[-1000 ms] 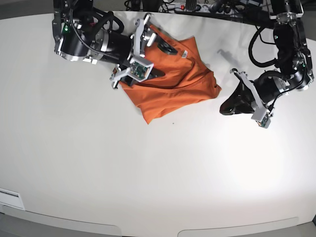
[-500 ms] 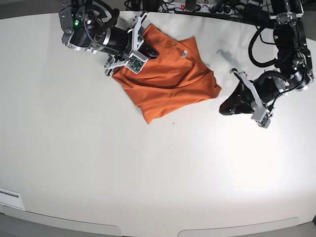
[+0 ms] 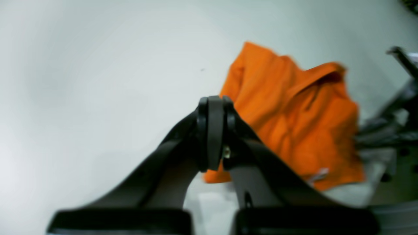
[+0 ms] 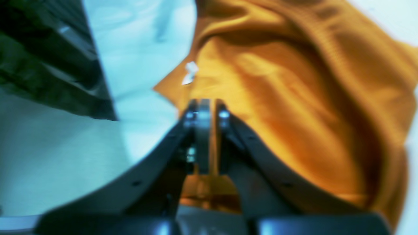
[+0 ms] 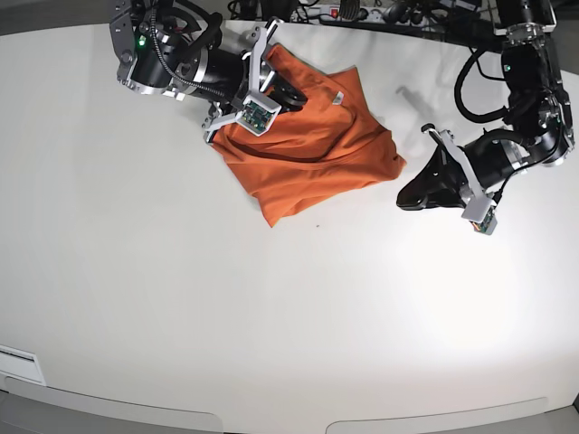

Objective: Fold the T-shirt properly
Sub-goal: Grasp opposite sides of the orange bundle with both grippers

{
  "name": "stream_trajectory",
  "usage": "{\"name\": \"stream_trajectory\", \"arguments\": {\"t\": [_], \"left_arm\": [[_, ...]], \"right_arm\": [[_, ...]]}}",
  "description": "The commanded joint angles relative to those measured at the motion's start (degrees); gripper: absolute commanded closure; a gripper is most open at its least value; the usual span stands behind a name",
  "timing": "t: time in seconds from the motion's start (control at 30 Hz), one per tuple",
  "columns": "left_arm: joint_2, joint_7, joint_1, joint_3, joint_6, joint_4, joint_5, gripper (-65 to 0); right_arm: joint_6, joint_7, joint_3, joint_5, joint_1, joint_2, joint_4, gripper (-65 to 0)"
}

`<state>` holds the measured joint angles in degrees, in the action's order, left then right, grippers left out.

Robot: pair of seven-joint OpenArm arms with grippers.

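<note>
Crumpled T-shirt (image 5: pixel 312 149) on white table (image 5: pixel 181 298)

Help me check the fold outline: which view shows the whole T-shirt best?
The base view: the whole T-shirt lies rumpled in one frame. The left wrist view shows it blurred beyond the left gripper; the right wrist view shows only close, blurred folds.
</note>
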<state>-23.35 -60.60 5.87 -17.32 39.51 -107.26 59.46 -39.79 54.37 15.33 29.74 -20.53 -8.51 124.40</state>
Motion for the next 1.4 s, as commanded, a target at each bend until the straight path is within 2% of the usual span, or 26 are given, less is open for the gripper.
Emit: {"name": "stream_trajectory", "arguments": {"t": [0.0,0.07,0.2,0.37,0.5,0.67,0.8,1.0,1.1,1.23,1.37], "left_arm": [[-0.76,-0.33,-0.66,-0.31,0.49,-0.96,3.43,0.0],[-0.76,-4.52,-0.63,-0.31,0.49,-0.96,9.29,0.0],[-0.74,-14.36,-0.63,0.83,0.49,-0.96,22.16,0.0],[-0.52,-14.91,-0.63,8.66,0.49,-0.96,21.73,0.0],[-0.28,-14.49,-0.09,17.66,0.49,-0.96,17.0,0.0],[-0.5,-11.39,1.14,25.24,0.49,-0.96,4.0,0.0],[-4.04,-5.11,1.2,30.1,0.49,-0.85,-5.88,0.0],[-8.9,3.74,-0.42,36.48,0.49,3.85,-16.35,0.0],[-10.05,5.73,-3.5,41.31,0.49,8.15,-19.3,0.0],[-10.12,9.79,-10.21,48.83,0.49,15.08,-24.9,0.0],[-9.42,18.14,-17.92,56.83,0.49,21.35,-33.77,0.0]], "right_arm": [[-0.21,-2.4,0.04,0.24,2.1,0.22,1.11,-6.6],[-0.21,-2.4,0.04,-1.81,5.6,0.2,1.11,0.0],[-0.21,-7.96,0.04,-5.03,10.78,-0.39,0.55,0.0],[-0.21,-11.37,0.07,-4.94,18.8,-0.37,-8.7,0.0],[-0.21,-12.33,0.81,-4.98,25.68,-0.42,-18.27,0.0],[-0.21,-12.13,4.98,-4.98,31.82,-0.44,-28.83,0.0],[-0.21,-11.85,10.75,-6.12,34.21,-1.7,-32.98,0.0],[-0.21,-11.72,13.88,-5.4,33.77,-8.46,-32.96,0.0],[-0.21,-11.39,13.81,-1.33,32.54,-13.03,-32.87,0.0],[-0.21,-9.94,13.55,2.86,29.97,-17.75,-31.19,0.0],[-0.21,-9.07,8.94,3.48,24.13,-19.28,-26.71,0.0]]}}
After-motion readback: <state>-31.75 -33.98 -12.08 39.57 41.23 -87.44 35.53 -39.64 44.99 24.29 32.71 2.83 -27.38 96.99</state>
